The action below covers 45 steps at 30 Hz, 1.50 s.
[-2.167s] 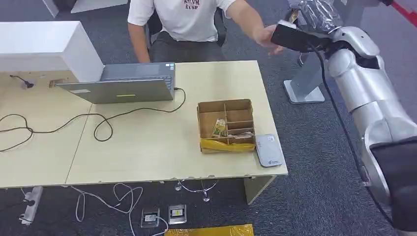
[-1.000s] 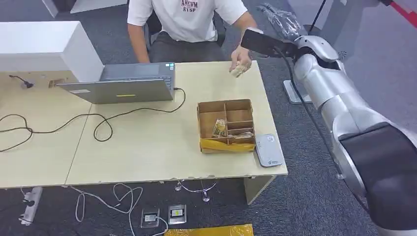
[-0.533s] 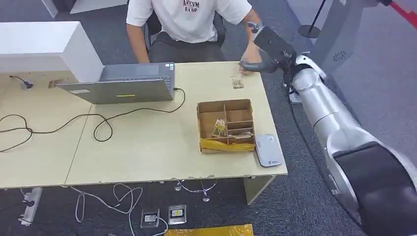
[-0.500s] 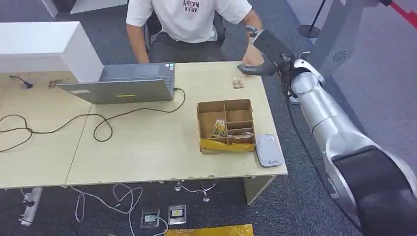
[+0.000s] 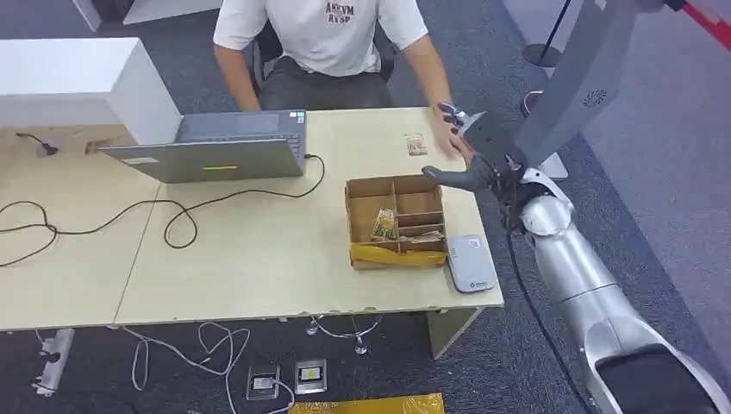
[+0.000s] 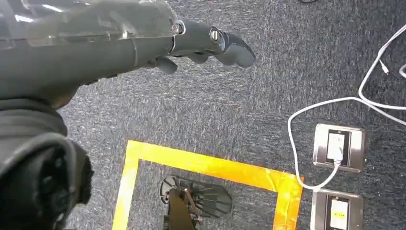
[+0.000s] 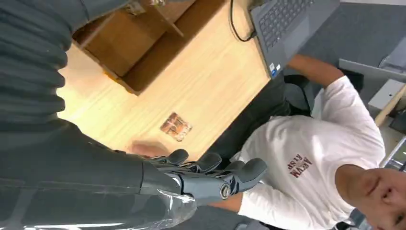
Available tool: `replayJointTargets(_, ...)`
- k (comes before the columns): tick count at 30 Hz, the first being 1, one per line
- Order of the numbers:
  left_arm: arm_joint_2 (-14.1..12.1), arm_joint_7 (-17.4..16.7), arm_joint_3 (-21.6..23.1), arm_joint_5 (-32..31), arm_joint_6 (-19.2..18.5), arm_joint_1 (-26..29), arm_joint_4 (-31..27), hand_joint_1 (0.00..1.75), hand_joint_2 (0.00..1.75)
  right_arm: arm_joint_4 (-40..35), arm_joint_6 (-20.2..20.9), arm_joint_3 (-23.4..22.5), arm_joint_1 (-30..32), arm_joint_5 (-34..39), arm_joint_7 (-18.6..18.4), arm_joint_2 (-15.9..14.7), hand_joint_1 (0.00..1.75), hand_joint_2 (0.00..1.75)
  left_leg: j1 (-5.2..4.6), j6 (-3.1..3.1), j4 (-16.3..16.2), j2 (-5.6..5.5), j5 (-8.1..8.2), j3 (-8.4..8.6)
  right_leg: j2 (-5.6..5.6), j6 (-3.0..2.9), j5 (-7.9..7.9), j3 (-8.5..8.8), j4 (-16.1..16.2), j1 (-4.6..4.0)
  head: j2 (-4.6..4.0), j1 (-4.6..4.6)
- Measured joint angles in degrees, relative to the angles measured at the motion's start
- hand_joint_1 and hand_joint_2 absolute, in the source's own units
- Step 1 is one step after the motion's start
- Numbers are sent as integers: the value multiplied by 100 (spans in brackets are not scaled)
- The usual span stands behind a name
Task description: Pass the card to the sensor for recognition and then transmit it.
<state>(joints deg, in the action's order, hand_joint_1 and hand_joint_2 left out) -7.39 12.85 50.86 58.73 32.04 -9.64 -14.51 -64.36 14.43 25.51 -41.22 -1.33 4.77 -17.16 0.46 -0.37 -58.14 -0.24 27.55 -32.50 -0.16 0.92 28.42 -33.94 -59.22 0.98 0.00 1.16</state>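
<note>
Grey carpet surrounds a pale wooden table [image 5: 259,259]; a person [image 5: 323,39] sits at its far side behind a laptop [image 5: 215,151].

Head view: my right hand [image 5: 465,151] hangs over the table's far right corner, fingers spread, nothing in it. One card [image 5: 416,144] lies flat on the table just beside the hand, next to the person's hand [image 5: 455,142]. A divided cardboard box [image 5: 396,220] sits nearer me with further cards [image 5: 384,226] standing in one compartment. The card sensor [image 5: 471,263], a flat grey reader, lies touching the box's right near corner.

Left wrist view: left hand [image 6: 143,43] hangs over the carpet, fingers loosely extended, holding nothing. Yellow floor tape [image 6: 206,165] and floor sockets [image 6: 339,146] below.

Right wrist view: right hand fingers [image 7: 210,179] apart and empty; the loose card [image 7: 175,127] lies on the table just off the fingertips, box corner [image 7: 129,48] behind.

Judgement: step in hand is fetching a card. The box cards stand upright and offer an edge to pinch; the flat one would need sliding to the table edge. Come down slowly, thumb opposite fingers, well apart from the person's hand.
</note>
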Motion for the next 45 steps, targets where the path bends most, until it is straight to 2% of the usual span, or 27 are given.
replayJointTargets(18,-26,-18,0,-72,-24,-6,39,0,0,-1298,203,-424,1468,-611,-470,-535,0,175,0,0,0,2,1,0,0,-1,0,0,1,0,0,-2)
replayJointTargets(22,-35,-57,0,-79,-33,-5,52,0,0,-1502,203,-418,1734,-1172,-641,-721,0,175,0,0,0,1,1,-3,-1,-1,1,0,1,0,0,-2)
replayJointTargets(30,-48,-98,0,-105,-79,-7,57,0,0,-1788,-179,-324,2036,-3142,-981,-1041,0,175,0,-1,1,1,2,-3,0,-1,1,-1,1,1,0,0)
replayJointTargets(33,-46,-101,0,-103,-72,-12,57,0,0,-1854,-242,-280,2065,-3660,-1008,-1108,0,175,0,-2,1,2,2,-3,0,-1,0,0,1,1,0,-2)
replayJointTargets(39,-39,-114,0,-105,-41,-18,57,0,0,-2007,-336,-164,2087,-4437,-953,-1128,0,175,0,-2,1,2,2,-4,0,-1,1,0,0,0,0,-2)
replayJointTargets(45,-26,-140,0,-114,-35,-26,57,0,0,-2068,-511,-46,2103,-4702,-859,-1043,0,175,0,-2,2,2,2,-6,-1,-1,1,0,0,0,0,-2)
